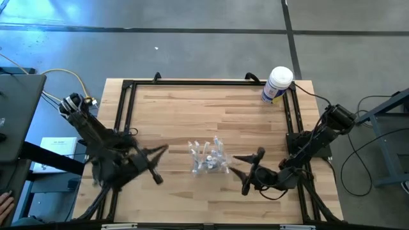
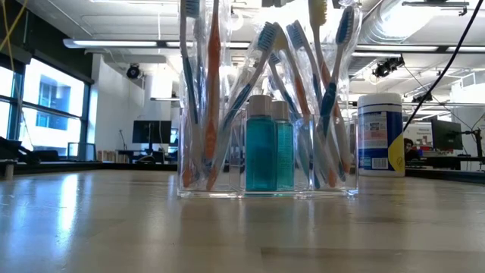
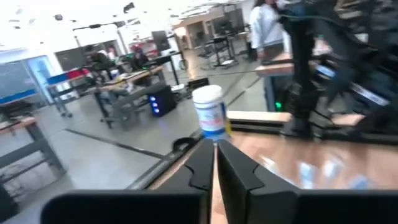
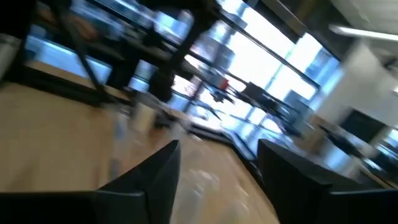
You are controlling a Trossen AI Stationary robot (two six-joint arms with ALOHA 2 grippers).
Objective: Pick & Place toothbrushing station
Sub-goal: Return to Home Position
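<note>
Left pincer [image 3: 214, 163] closed tight. Right pincer [image 4: 217, 149] gapes wide, near the toothbrushing station [image 1: 209, 158] mid-tabletop [image 1: 192, 108].

The light wooden table [image 1: 192, 115], edged by a black frame [image 1: 125, 115], carried two things. The clear toothbrushing station [image 1: 209, 158] stood upright near its middle. A white tub [image 1: 277, 85] stood at its far right corner, well apart.

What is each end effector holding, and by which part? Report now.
Nothing. The left end effector is shut and empty; the right end effector is open and empty.
</note>
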